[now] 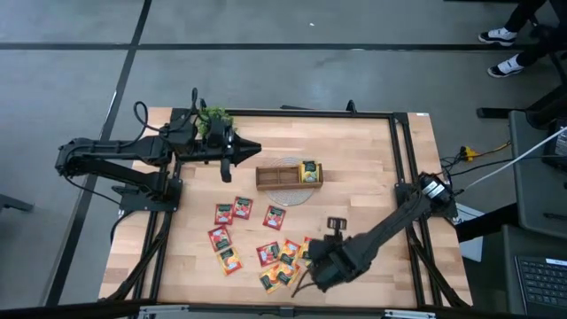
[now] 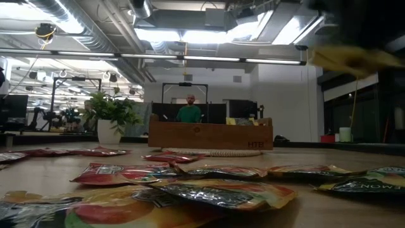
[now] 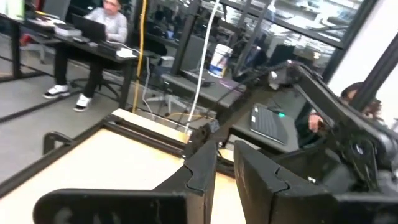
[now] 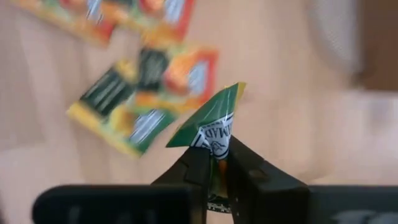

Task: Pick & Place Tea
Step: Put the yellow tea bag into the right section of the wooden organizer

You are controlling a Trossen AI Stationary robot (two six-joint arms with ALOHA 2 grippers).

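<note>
I count two arms on my rig, each ending in one gripper: my left gripper [image 1: 251,148] near the plant, my right gripper [image 1: 310,266] low by the sachets. One sachet [image 4: 214,124] sits pinched in my right fingers. Loose sachets [image 1: 232,212] on the table [image 1: 354,168]: about ten from above, though the overlapping pile near my right arm makes that number shaky. One wooden tray [image 1: 275,175] with one yellow sachet [image 1: 309,171] inside. One potted plant [image 1: 213,116]. One round mat [image 1: 297,192] under the tray. In the room beyond, I make out at least two people.
</note>
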